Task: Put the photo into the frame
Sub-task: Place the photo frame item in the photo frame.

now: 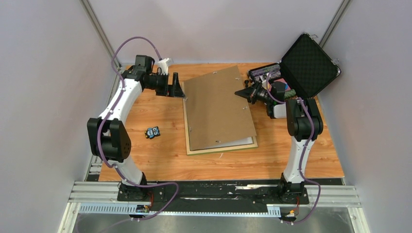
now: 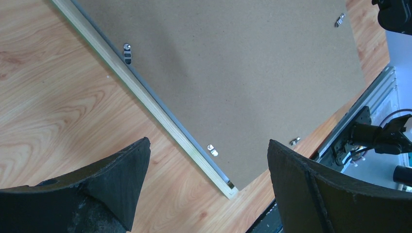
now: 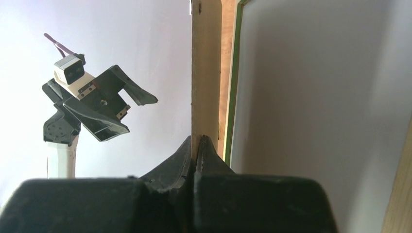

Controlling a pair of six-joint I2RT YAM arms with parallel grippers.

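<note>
1. The frame (image 1: pixel 218 150) lies back up mid-counter (image 1: pixel 160 160), mostly hidden under the brown backing board (image 1: pixel 218 107); only its pale left and near rails show; a blank white sheet (image 1: pixel 235 142) peeks between board and near rail, any print unseen.
2. The board is flat, matt hardboard with small metal clips (image 2: pixel 127 51) at its edges; the right tool (image 3: pixel 196 143) is clenched on its right edge.
3. The left tool (image 2: pixel 208 141) hangs released above the left rail, holding nothing.
4. An open foam-lined case (image 1: pixel 308 65) stands behind the right arm; a small black-and-blue object (image 1: pixel 153 132) lies left of the frame.

Board (image 2: pixel 160 114) tilted over sheet (image 1: pixel 245 142), probably touching nearside.
</note>
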